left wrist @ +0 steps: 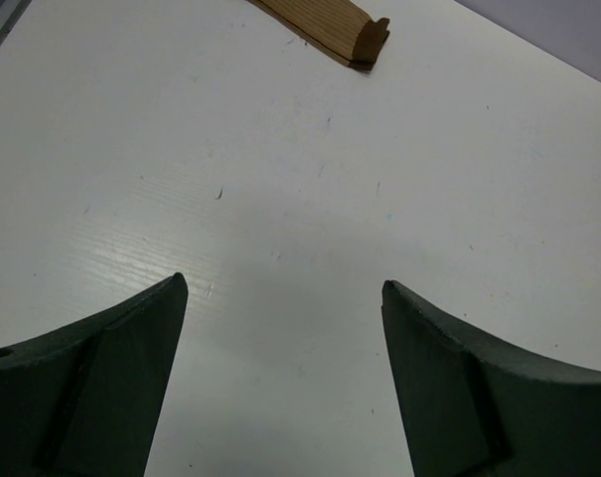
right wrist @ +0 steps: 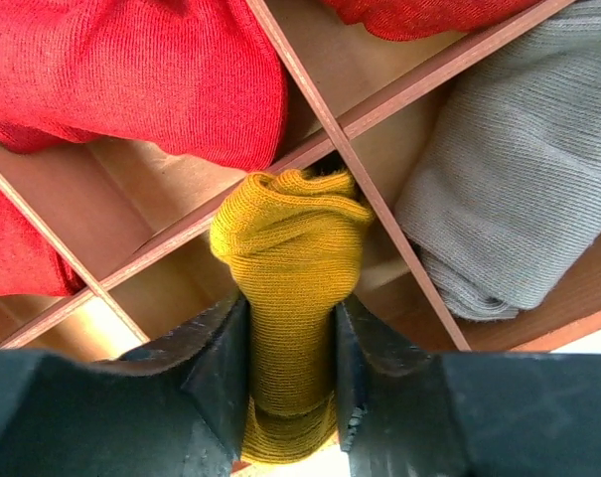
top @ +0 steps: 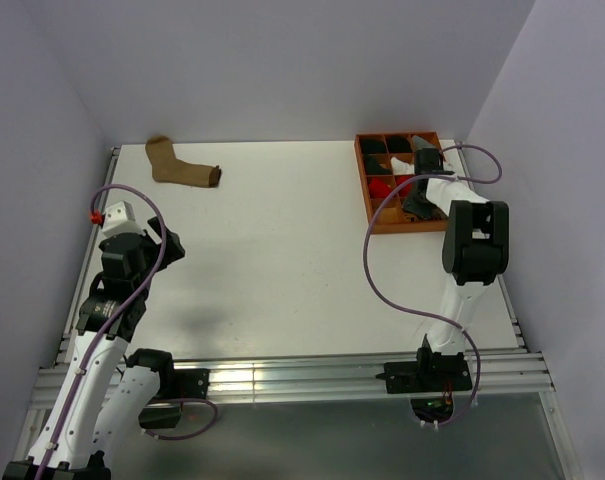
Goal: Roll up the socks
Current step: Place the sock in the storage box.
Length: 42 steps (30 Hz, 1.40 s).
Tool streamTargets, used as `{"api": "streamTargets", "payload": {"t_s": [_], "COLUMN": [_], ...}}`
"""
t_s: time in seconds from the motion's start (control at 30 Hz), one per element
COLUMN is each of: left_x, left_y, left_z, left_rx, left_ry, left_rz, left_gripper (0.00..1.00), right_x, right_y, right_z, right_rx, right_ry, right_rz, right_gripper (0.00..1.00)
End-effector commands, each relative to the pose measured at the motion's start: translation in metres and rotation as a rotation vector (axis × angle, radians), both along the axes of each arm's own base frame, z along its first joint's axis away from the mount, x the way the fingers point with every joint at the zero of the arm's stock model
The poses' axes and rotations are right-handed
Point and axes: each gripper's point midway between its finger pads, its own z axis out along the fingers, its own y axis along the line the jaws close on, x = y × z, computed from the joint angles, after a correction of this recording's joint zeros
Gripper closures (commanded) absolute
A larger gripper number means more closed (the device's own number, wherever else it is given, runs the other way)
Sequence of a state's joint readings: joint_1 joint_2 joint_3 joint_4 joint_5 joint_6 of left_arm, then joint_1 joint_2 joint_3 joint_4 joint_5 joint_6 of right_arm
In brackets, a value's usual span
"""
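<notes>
Right gripper (right wrist: 290,343) is clamped on the mustard sock (right wrist: 290,238). The sock's long axis runs straight out along the fingers, and its bunched end sits right at a crossing of the tray (top: 366,195) dividers. It sits between a red bundle (right wrist: 131,70) on one side and a grey bundle (right wrist: 519,179) on the other. Can't tell which cell it's over; that offset from the crossing likely decides the next move.

Left gripper (left wrist: 285,328) is wide open with nothing between the fingers, hovering over bare table (left wrist: 310,199). The tan sock (top: 182,168) lies flat by the far left edge, leg roughly left-right. It's ahead of the left gripper and well apart from it. The left arm is clearly the nearer one.

No brands, labels or readable writing anywhere.
</notes>
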<state>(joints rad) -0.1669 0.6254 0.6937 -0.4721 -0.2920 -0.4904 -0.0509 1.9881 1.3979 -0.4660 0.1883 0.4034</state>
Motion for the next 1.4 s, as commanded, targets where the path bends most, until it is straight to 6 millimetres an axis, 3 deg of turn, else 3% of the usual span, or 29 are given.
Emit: {"api": "streamTargets", "payload": {"t_s": [0.0,0.1,0.23,0.5,0.67,0.93,1.23,1.37], "left_x": [0.002,0.002,0.002,0.002,0.002,0.002,0.001,0.002], "left_y": [-0.001,-0.001,-0.001,-0.002,-0.002,-0.002,-0.003,-0.004], "left_z": [0.007,0.006,0.006,0.006,0.006,0.006,0.005,0.006], "left_rx": [0.007,0.007,0.006,0.006,0.008,0.007,0.005,0.003], "left_ry": [-0.027,-0.026,-0.026,-0.025,-0.025,-0.027,-0.028,-0.029], "left_rz": [-0.014,-0.014,-0.017,-0.022,-0.019,-0.022,-0.027,-0.031], "left_gripper": [0.15,0.15,0.15,0.15,0.15,0.15,0.15,0.15], "right_x": [-0.003,-0.001,0.002,-0.002,-0.008,-0.016,-0.036,-0.04], "right_y": [0.01,0.009,0.009,0.005,0.007,0.014,0.018,0.024], "right_z": [0.015,0.024,0.036,0.059,0.06,0.035,-0.01,-0.016], "right_rx": [0.061,0.071,0.075,0.056,0.067,0.102,0.125,0.153], "right_ry": [-0.026,-0.053,-0.083,-0.126,-0.128,-0.077,0.091,0.116], "right_rz": [0.009,0.007,0.003,-0.016,-0.019,-0.01,0.004,0.02], "right_gripper": [0.59,0.47,0.44,0.45,0.57,0.82,0.89,0.88]}}
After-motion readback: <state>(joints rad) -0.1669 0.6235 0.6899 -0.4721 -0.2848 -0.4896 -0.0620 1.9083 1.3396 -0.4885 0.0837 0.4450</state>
